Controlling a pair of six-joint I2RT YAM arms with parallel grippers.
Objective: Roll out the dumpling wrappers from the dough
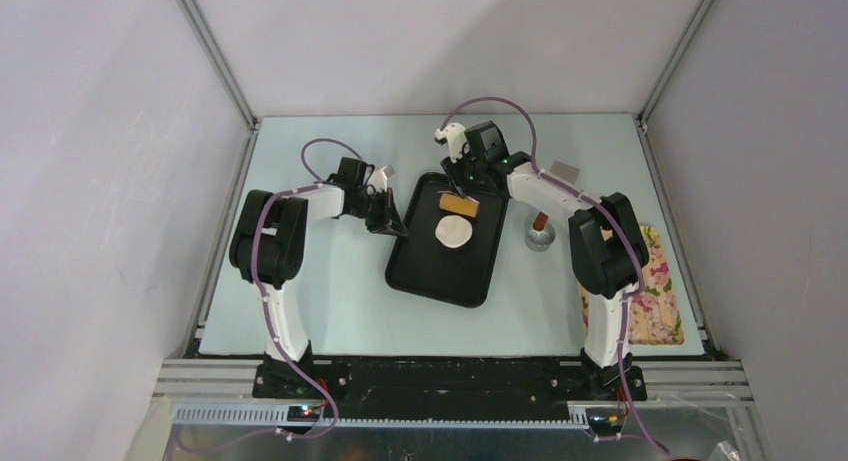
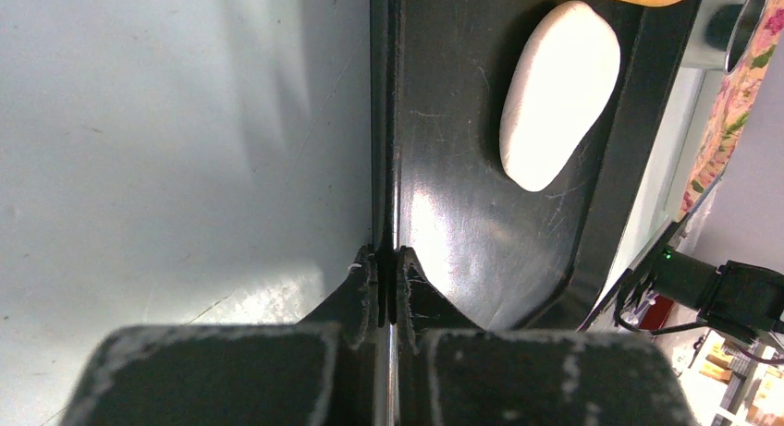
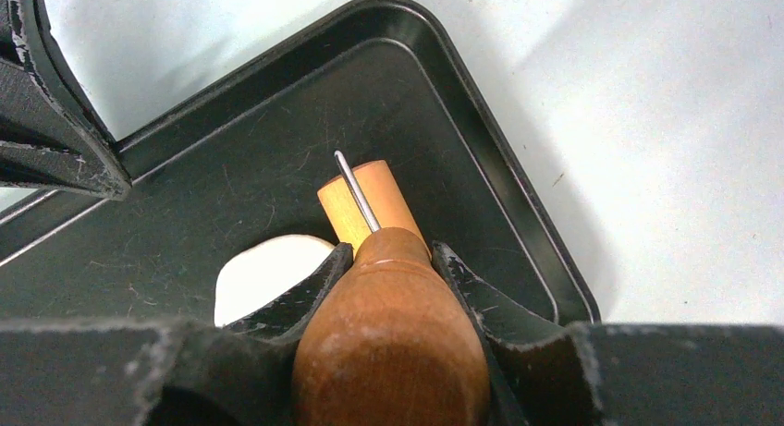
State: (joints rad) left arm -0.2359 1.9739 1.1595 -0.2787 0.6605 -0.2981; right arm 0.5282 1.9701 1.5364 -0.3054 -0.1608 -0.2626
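Dough [image 1: 453, 232] on black tray [image 1: 440, 276] beside roller [image 1: 461, 204]

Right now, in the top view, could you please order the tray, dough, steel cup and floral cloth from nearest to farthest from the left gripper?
From the left gripper:
1. black tray: gripped at its left rim
2. dough: on the tray
3. steel cup: right of the tray
4. floral cloth: far right
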